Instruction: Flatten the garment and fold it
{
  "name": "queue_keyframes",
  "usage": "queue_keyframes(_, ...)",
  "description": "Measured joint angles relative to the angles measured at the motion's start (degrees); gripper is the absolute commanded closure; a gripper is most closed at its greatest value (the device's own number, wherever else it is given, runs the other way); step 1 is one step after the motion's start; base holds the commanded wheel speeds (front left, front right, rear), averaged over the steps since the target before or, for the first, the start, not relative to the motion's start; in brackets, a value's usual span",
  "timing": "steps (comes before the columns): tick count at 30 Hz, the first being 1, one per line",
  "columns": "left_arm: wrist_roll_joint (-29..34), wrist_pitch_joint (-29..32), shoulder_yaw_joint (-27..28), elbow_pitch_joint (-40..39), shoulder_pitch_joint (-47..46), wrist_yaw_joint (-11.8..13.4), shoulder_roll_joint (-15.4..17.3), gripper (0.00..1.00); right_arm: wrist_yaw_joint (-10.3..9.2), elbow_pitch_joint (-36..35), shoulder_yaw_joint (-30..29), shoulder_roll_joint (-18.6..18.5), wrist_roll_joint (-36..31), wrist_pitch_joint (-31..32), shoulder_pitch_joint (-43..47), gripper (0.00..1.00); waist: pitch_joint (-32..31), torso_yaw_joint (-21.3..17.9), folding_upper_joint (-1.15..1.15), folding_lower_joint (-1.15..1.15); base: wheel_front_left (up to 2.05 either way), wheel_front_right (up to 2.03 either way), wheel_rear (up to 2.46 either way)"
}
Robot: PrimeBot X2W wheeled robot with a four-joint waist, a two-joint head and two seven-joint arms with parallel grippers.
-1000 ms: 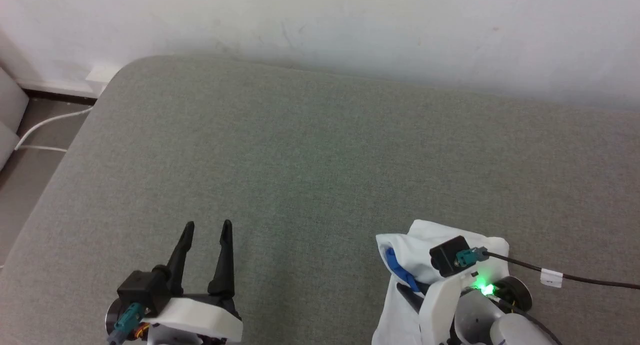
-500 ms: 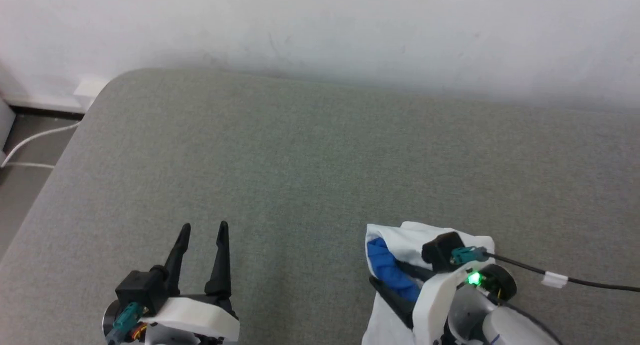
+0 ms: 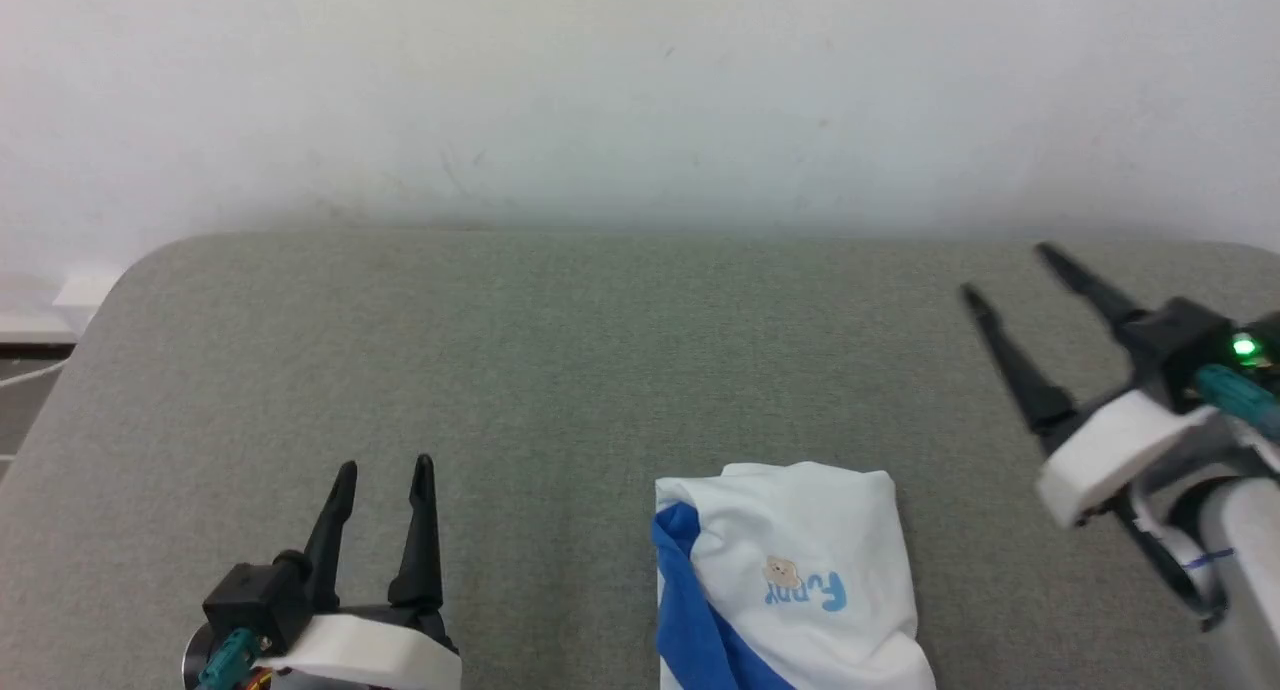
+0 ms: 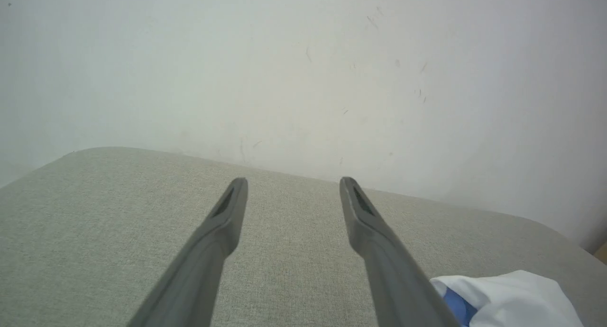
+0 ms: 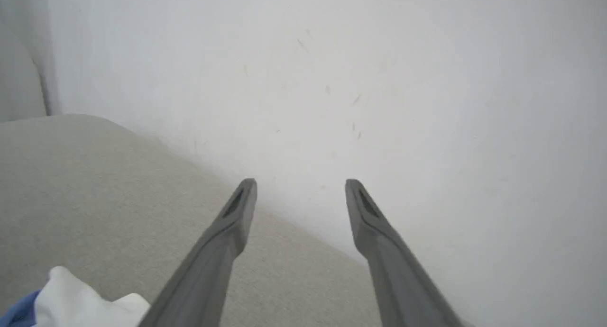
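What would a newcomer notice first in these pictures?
The white and blue garment lies bundled at the near edge of the grey surface, its print facing up. The right gripper is open at the far right, apart from it; the left gripper is open at the lower left.

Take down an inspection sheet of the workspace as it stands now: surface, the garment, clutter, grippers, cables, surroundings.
Surface: grey fabric pad with rounded corners, set against the wall.
Job's things: garment lies in a compact folded bundle on the pad's near part, white with a blue band along its left, print facing up.
Clutter: nothing seen.
Grippers: left gripper open and empty, left of the garment; right gripper open and empty, off to the garment's right, apart from it.
Cables: teal plug at the left gripper's base; second teal plug at the right gripper's base.
Surroundings: white wall with faint scuffs.
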Motion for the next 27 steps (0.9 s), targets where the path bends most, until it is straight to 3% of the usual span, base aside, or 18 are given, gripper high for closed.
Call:
queue_keyframes(6, -0.42, -0.01, -0.49, -2.32, -0.03, 0.08, 0.00, 0.00, 0.00, -2.42, -12.24, 1.54, -10.31, -7.05, 6.77, 0.00, 0.26, -2.00, 0.00, 0.00, 0.00, 0.00, 0.00)
queue_keyframes(14, -0.40, -0.01, -1.13, -5.06, 0.27, 0.42, 0.00, 0.00, 0.00, -6.62, -21.67, 12.95, -12.38, -13.67, 18.47, 0.00, 2.34, -2.81, 0.00, 0.00, 0.00, 0.00, 0.00)
queue_keyframes(22, -0.22, -0.01, -1.25, -4.43, 1.14, 0.31, 0.00, 0.00, 0.00, -8.66, -20.69, 14.62, -7.89, -11.50, 24.40, 0.00, 4.57, -2.93, 0.00, 0.00, 0.00, 0.00, 0.00)
queue_keyframes(27, 0.23, 0.00, -1.16, -3.72, 0.60, 0.05, 0.00, 0.00, -0.01, -11.59, -14.34, 9.89, 2.54, 0.03, 25.62, 0.00, 6.27, -2.99, 0.00, 0.00, 0.00, 0.00, 0.00)
